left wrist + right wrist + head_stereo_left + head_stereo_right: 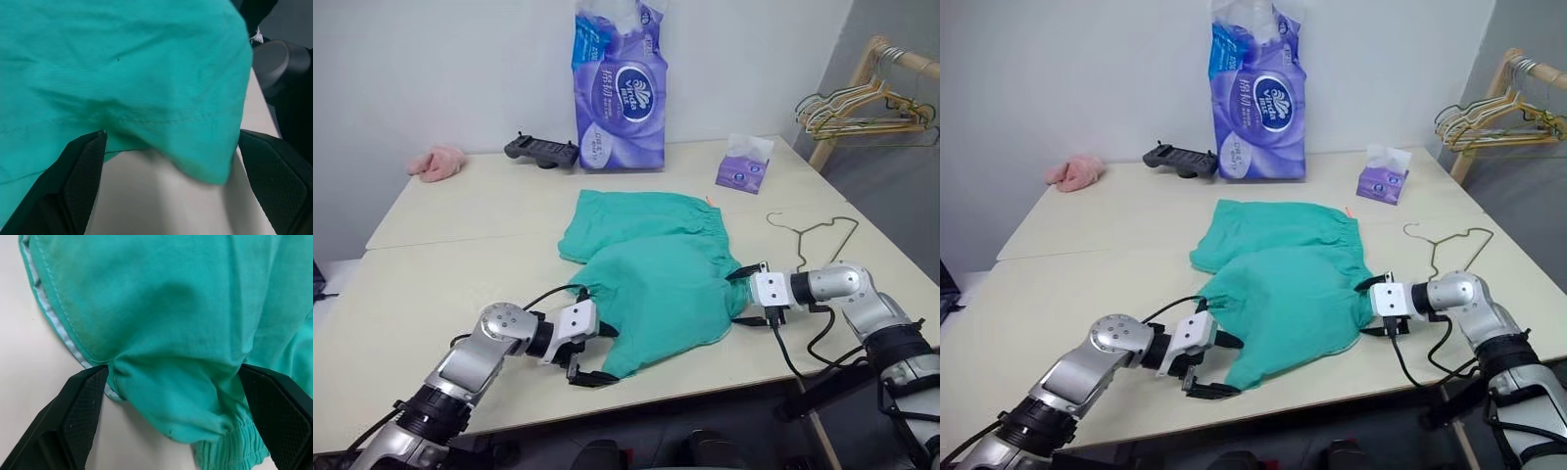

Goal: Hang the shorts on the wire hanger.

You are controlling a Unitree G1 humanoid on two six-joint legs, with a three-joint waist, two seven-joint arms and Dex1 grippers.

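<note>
The shorts (656, 264) lie crumpled near the middle of the surface (460, 255), waistband toward the right edge and one leg reaching toward the near edge. The wire hanger (813, 235) lies flat close to the right edge, just beyond the shorts and not touching them. The left end effector (592, 354) sits at the near hem of the shorts with its two black fingers (73, 186) spread wide, one on either side of a fold of cloth; in the left wrist view the hem hangs between them, unclamped. The right end effector (740, 297) meets the waistband side of the shorts, its fingers (78, 421) likewise spread wide, with a bunched fold and the gathered elastic between them, not pinched. Along the far edge stand a purple tissue multipack (619, 88), a black controller (541, 150) and a small purple tissue box (744, 164); a pink fuzzy cloth (437, 163) lies at the far left corner. Beyond the right edge, a wooden rack (862, 78) carries a bunch of pale hangers (862, 108).
</note>
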